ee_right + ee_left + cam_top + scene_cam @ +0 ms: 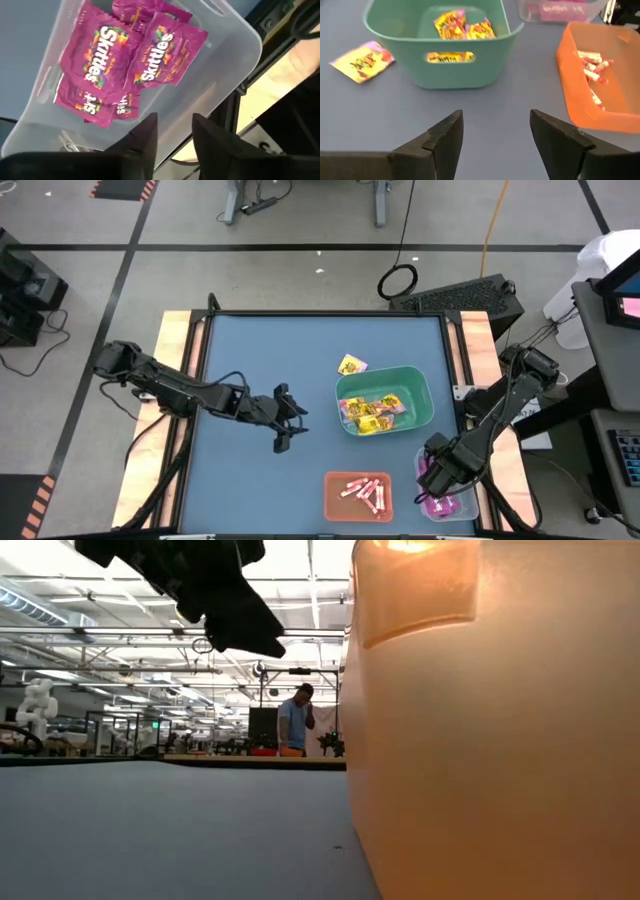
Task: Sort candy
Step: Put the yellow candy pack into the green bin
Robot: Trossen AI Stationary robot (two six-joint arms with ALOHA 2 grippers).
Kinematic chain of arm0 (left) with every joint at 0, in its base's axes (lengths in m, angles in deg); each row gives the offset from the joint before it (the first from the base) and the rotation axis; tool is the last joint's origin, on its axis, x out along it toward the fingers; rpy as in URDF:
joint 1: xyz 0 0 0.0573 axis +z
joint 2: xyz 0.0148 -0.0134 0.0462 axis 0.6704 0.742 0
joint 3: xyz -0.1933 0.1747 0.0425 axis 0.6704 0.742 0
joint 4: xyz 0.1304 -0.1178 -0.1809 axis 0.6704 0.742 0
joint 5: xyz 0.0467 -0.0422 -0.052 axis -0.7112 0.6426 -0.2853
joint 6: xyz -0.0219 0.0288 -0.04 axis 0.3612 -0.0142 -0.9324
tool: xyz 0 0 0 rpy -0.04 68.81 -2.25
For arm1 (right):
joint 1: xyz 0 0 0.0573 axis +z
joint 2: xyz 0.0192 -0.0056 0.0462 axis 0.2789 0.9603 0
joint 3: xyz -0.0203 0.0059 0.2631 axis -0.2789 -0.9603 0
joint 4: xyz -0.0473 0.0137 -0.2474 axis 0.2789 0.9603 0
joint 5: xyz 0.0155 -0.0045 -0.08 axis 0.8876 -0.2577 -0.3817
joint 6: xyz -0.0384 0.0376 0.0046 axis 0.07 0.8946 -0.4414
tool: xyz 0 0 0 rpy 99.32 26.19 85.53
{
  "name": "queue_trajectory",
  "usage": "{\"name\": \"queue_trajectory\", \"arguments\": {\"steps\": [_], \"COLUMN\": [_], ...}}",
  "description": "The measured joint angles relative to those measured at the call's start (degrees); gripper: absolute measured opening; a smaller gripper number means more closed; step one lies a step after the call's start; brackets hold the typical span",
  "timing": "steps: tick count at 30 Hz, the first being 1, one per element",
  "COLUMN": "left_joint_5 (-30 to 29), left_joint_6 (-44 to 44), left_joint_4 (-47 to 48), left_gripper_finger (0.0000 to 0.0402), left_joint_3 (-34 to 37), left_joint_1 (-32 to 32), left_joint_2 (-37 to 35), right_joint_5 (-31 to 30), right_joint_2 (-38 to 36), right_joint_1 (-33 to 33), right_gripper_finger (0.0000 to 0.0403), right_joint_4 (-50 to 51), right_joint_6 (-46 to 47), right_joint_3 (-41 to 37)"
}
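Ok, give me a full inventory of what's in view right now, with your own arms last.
green bin: one, right of table centre, holds yellow packets
loose yellow packet: one, on the blue table, just beyond the green bin
orange bin: one, near edge, holds pink-white sticks
clear bin: one, near right corner, holds magenta-purple Skittles packets
person: one, far background of the low view
left gripper: open, empty, hovering left of the green bin
right gripper: over the clear bin, jaws parted, nothing held
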Motion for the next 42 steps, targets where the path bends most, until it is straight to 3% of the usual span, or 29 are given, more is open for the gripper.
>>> {"name": "queue_trajectory", "arguments": {"steps": [5, 7, 12, 16, 18, 20, 24, 28, 34, 38, 42], "left_joint_5": [-0.61, -1.45, -5.24, -14.45, -18.63, -21.12, -19.38, -11.75, -1.95, -1.76, -1.79], "left_joint_6": [0.09, 0.38, 6.09, 11.97, 15.51, 18.52, 24.9, 29.79, 22.94, 18.2, 19.57], "left_joint_4": [0.07, 0.21, 0.06, -1.41, -1.82, -1.74, -1.86, -2.75, -3.82, -8.5, -12.06], "left_gripper_finger": [0.0235, 0.0235, 0.0235, 0.0235, 0.0235, 0.0235, 0.0235, 0.0235, 0.0235, 0.0235, 0.0235], "left_joint_3": [0.0, 0.0, 0.0, 0.0, -0.02, -0.02, -0.02, -0.02, 0.53, 2.4, 4.23], "left_joint_1": [-1.54, -2.41, -3.37, -2.41, -1.18, 0.61, 5.62, 12.23, 17.27, 16.95, 16.59], "left_joint_2": [0.16, 0.18, 0.18, 0.17, 0.16, 0.16, 0.16, 0.16, 0.9, 4.25, 8.55], "right_joint_5": [-2.02, -7.5, -36.4, -62.64, -71.91, -76.71, -76.14, -69.48, -56.46, -50.93, -40.15], "right_joint_2": [0.0, 0.0, -0.07, -0.15, -0.15, -0.15, -0.11, -0.31, -0.72, 0.0, 0.75], "right_joint_1": [0.53, 1.28, 3.97, 5.27, 4.71, 1.97, -6.18, -17.07, -37.83, -50.99, -61.43], "right_gripper_finger": [0.0136, 0.0138, 0.0134, 0.0132, 0.0132, 0.0132, 0.0132, 0.0132, 0.0132, 0.0132, 0.0132], "right_joint_4": [0.25, 0.53, 0.56, -1.3, -0.51, 0.53, 2.29, 2.2, 0.26, -9.55, -23.65], "right_joint_6": [-2.23, -2.29, -8.47, -20.93, -23.06, -23.17, -26.01, -36.41, -53.8, -64.4, -73.44], "right_joint_3": [4.27, 8.11, 17.91, 20.22, 20.21, 20.21, 20.21, 20.2, 20.21, 20.19, 20.23]}}
